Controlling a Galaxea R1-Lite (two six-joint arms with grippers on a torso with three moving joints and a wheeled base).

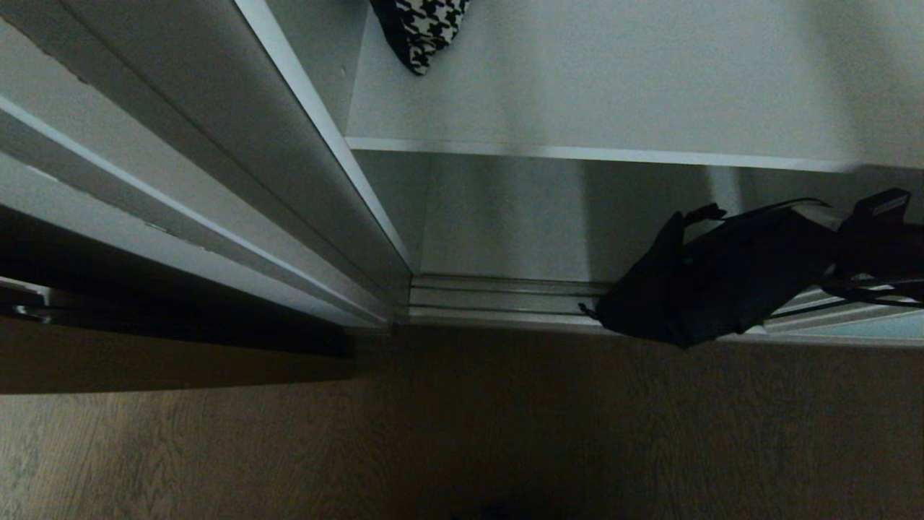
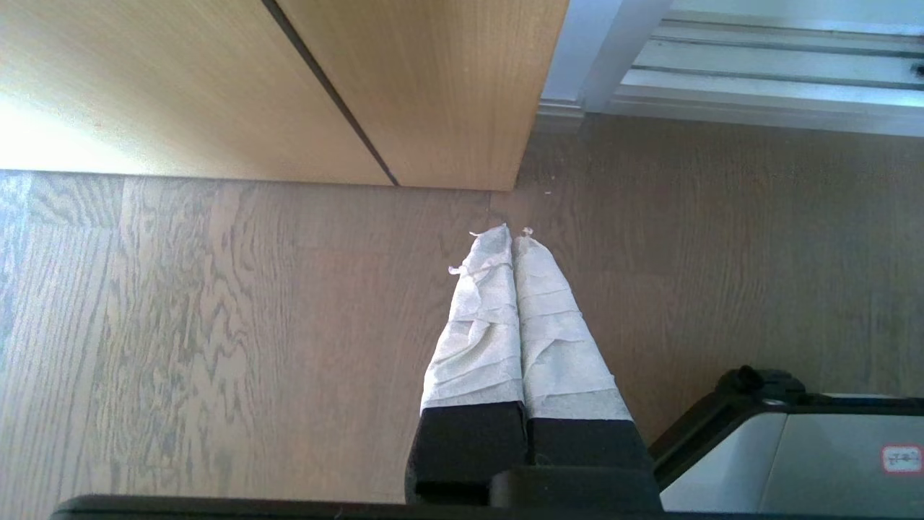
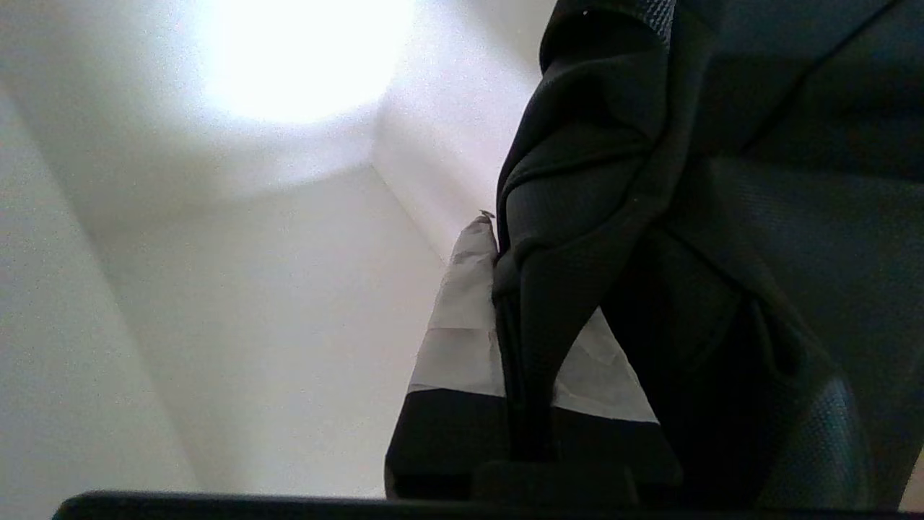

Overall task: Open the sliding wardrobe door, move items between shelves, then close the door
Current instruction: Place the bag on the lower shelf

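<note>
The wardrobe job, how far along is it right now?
Done: the wardrobe stands open, its bottom track and interior exposed. In hand: the right gripper is shut on the black bag, carrying it in front of the space under the white shelf. The houndstooth cloth lies on that shelf. The left gripper hangs shut over the floor. Left: placing the bag, closing the door.
</note>
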